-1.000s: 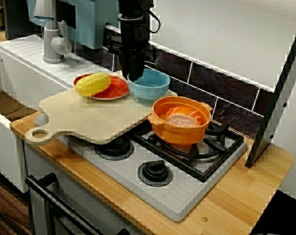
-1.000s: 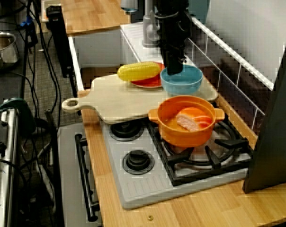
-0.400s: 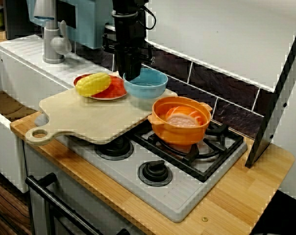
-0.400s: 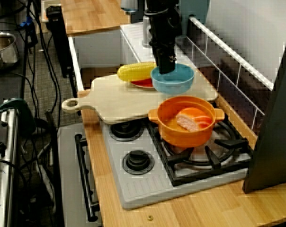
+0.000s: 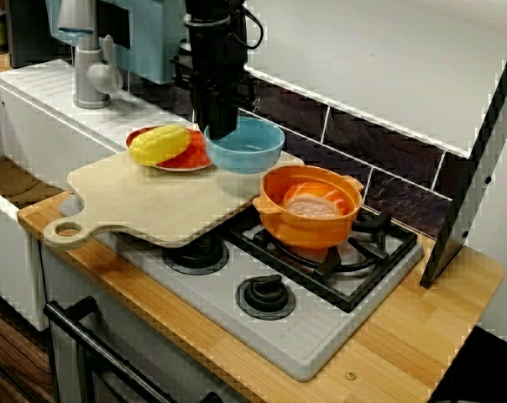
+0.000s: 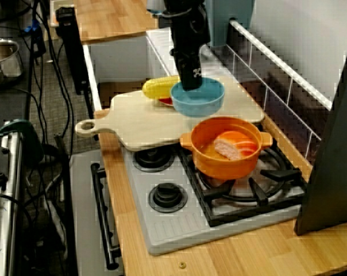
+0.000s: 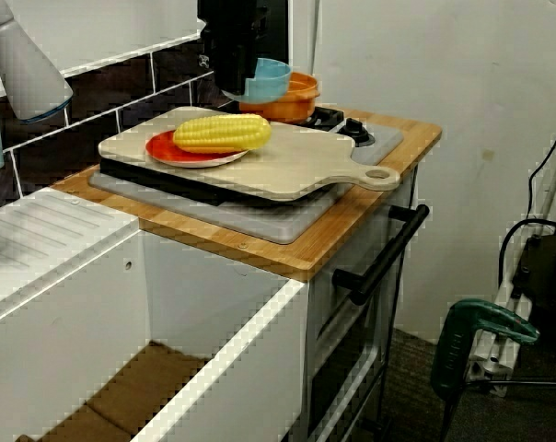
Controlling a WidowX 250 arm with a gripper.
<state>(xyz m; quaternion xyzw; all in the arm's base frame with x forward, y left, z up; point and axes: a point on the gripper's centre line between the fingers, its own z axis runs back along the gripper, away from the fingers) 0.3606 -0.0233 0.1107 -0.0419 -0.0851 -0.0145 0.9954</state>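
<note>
In the view from the front of the stove, the grey tap stands farthest left, well apart from the claw and behind it on the white sink unit. Nearer, just left of the claw and lower, a yellow corn cob lies on a red plate, both untouched on the pale cutting board that spans the burners under the claw. The claw itself hangs straight down, clamped on the rim of the blue bowl at the side toward the plate. The view from the sink side shows that bowl tilted and hanging clear of the board, carried only by the claw. The view from the oven-door side puts the bowl over the board's far half, partly above the plate's edge. So the bowl is gripped and in the air, resting on nothing. Right of the claw and lower, an orange pot sits on the grate of the hob, holding a pale pink piece of food.
</note>
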